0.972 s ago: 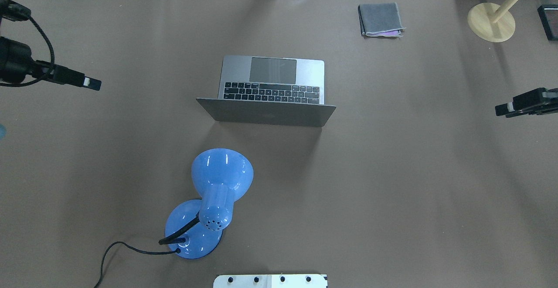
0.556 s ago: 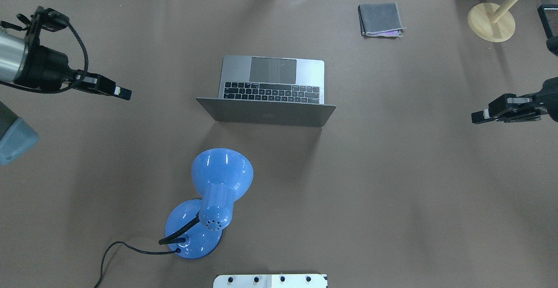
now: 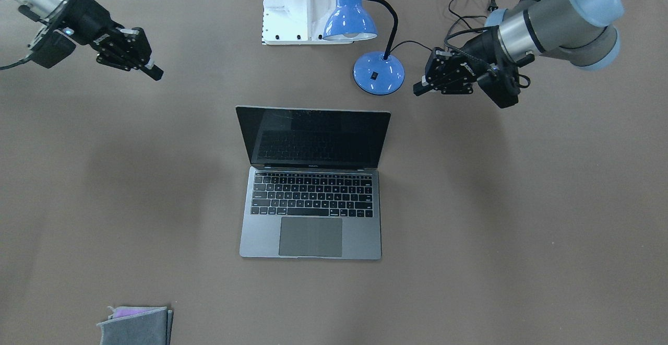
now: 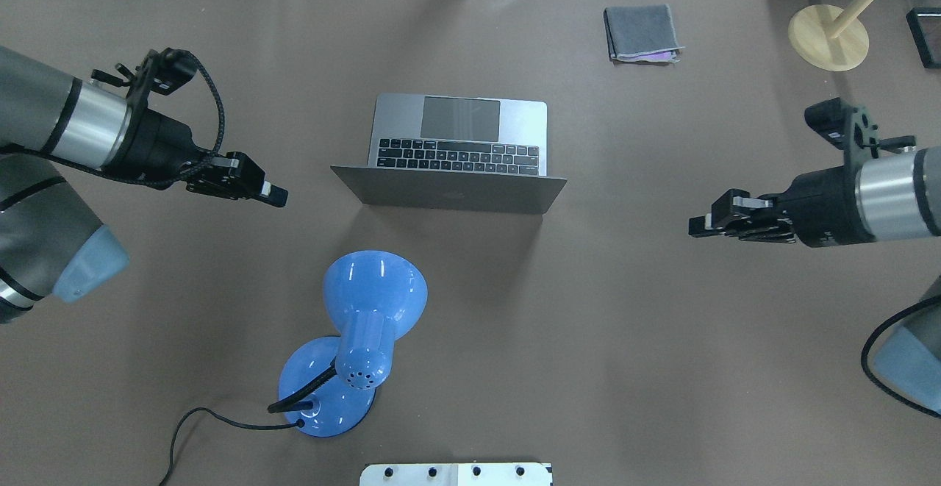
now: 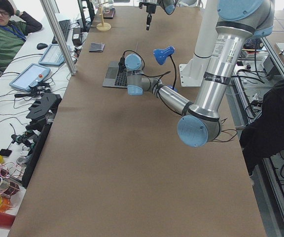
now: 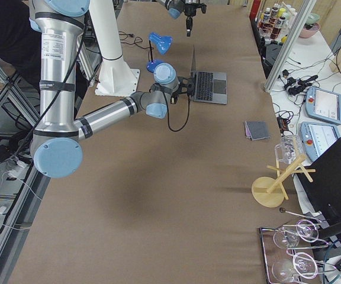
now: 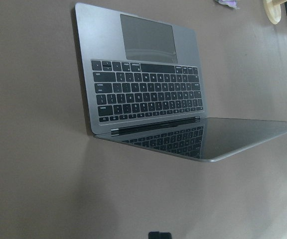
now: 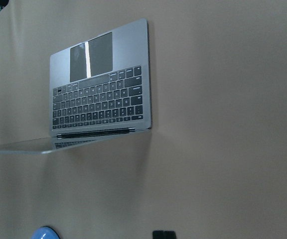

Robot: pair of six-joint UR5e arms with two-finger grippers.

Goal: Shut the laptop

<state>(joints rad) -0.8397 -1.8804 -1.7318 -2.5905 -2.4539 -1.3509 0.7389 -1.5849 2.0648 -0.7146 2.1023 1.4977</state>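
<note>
The space-grey laptop [image 4: 459, 140] stands open in the middle of the table, with its lid [image 4: 448, 189] upright on the side towards the robot. Its black screen [image 3: 313, 136] shows in the front-facing view. My left gripper [image 4: 278, 195] hovers to the left of the lid, apart from it, with its fingers together and empty. My right gripper [image 4: 695, 227] hovers well to the right of the lid, fingers together and empty. The laptop also shows in the left wrist view [image 7: 143, 94] and the right wrist view [image 8: 101, 102].
A blue desk lamp [image 4: 367, 324] with a black cord stands between the robot and the laptop's lid. A folded grey cloth [image 4: 642, 33] and a wooden stand [image 4: 828, 36] are at the far right. The white robot base [image 4: 456, 474] is at the near edge.
Both arms have moved inward from the table's sides towards the laptop. The laptop has not moved and its lid stands as before.
</note>
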